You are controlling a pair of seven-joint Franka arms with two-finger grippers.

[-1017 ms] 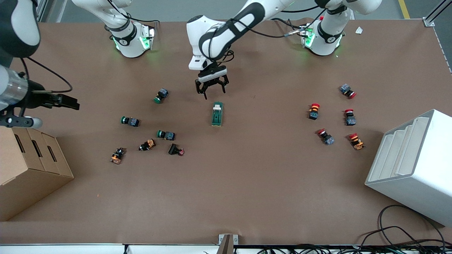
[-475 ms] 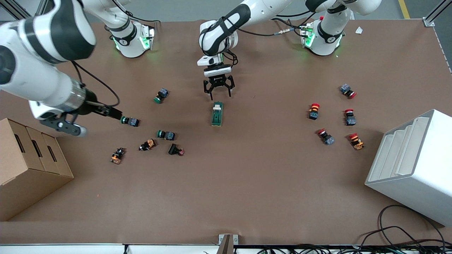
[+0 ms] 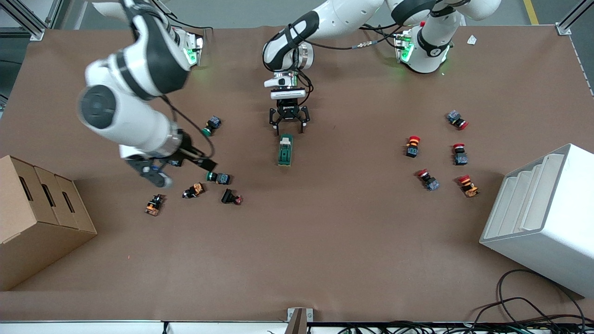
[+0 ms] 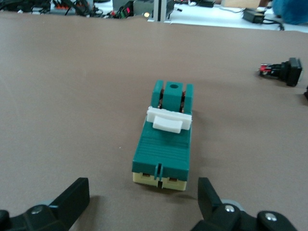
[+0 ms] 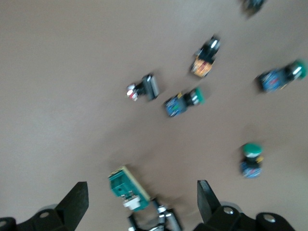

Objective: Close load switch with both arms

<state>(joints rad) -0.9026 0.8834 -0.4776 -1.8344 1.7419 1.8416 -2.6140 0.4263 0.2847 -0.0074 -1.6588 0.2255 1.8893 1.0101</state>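
Left wrist view alone: load switch [image 4: 163, 144] white lever [image 4: 168, 120], before spread left gripper [image 4: 142, 204].

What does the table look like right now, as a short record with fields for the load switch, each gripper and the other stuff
load switch: flat on the table, mid-table, untouched
left gripper: open, low over the table just at the switch's end nearer the robots' bases
right gripper: open, in the air over the green push-buttons
red push-buttons: clustered toward the left arm's end
cardboard box: right arm's end
white bin: left arm's end
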